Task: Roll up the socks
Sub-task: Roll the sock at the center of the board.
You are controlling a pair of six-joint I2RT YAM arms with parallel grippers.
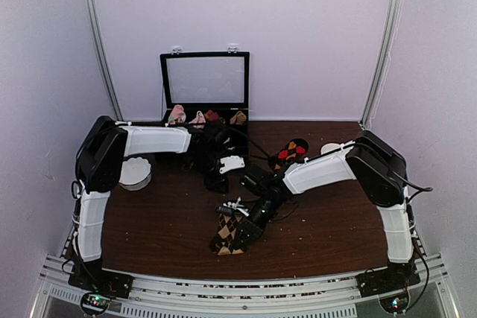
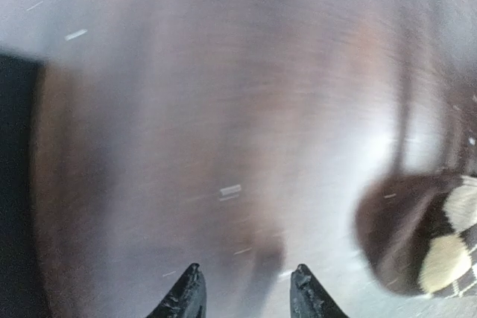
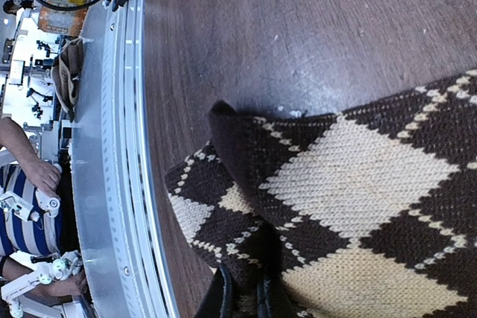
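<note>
A black sock with tan diamonds (image 1: 231, 234) lies crumpled near the table's front edge. My right gripper (image 1: 247, 229) is down on its lower right part. The right wrist view shows this sock (image 3: 358, 176) close up, with my right gripper (image 3: 246, 297) shut on a raised fold of the knit. A second black sock with red and orange diamonds (image 1: 289, 152) lies flat behind the right arm. My left gripper (image 1: 218, 179) hovers mid-table behind the tan sock. In the blurred left wrist view it (image 2: 248, 288) stands open over bare wood, and the tan sock (image 2: 447, 247) shows at the right edge.
An open black case (image 1: 205, 83) stands at the back with several sock bundles (image 1: 195, 117) along its back. A white round object (image 1: 136, 172) sits at the left by the left arm. The metal rail (image 3: 119, 184) of the table's front edge runs close to the tan sock.
</note>
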